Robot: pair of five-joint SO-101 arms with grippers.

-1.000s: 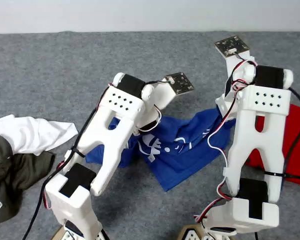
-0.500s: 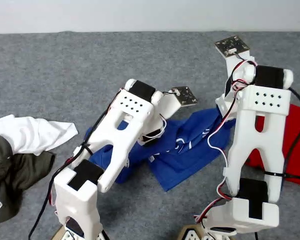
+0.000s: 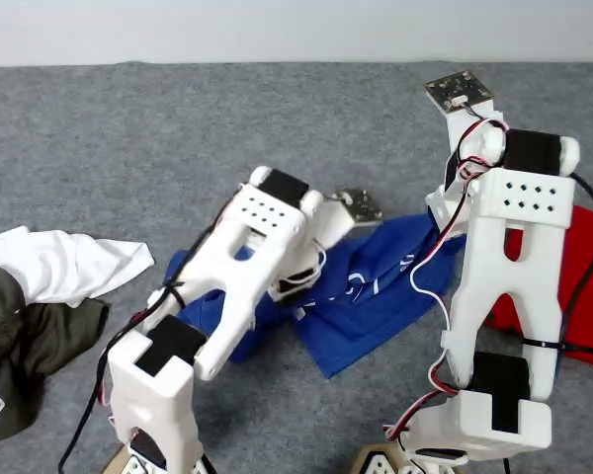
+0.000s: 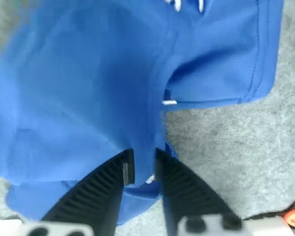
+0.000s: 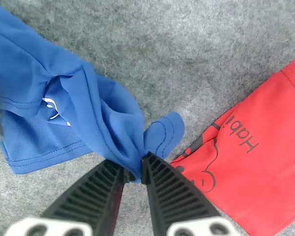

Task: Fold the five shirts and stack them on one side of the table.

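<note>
A blue shirt [image 3: 361,296] lies crumpled in the middle of the grey carpet, between the two arms. My left gripper [image 4: 140,167] is opening on a fold of the blue shirt [image 4: 88,98] near its hem. My right gripper [image 5: 133,173] is shut on another bunched edge of the blue shirt [image 5: 49,108], lifted off the carpet. A folded red shirt [image 5: 241,162] with dark print lies flat beside it, and in the high view the red shirt [image 3: 588,286] sits at the right, partly behind the right arm.
At the left edge, a white shirt [image 3: 64,262] lies over a dark shirt [image 3: 20,346]. Bare grey carpet [image 3: 178,128] stretches across the far half of the table.
The left arm has moved lower. The right arm has stayed still.
</note>
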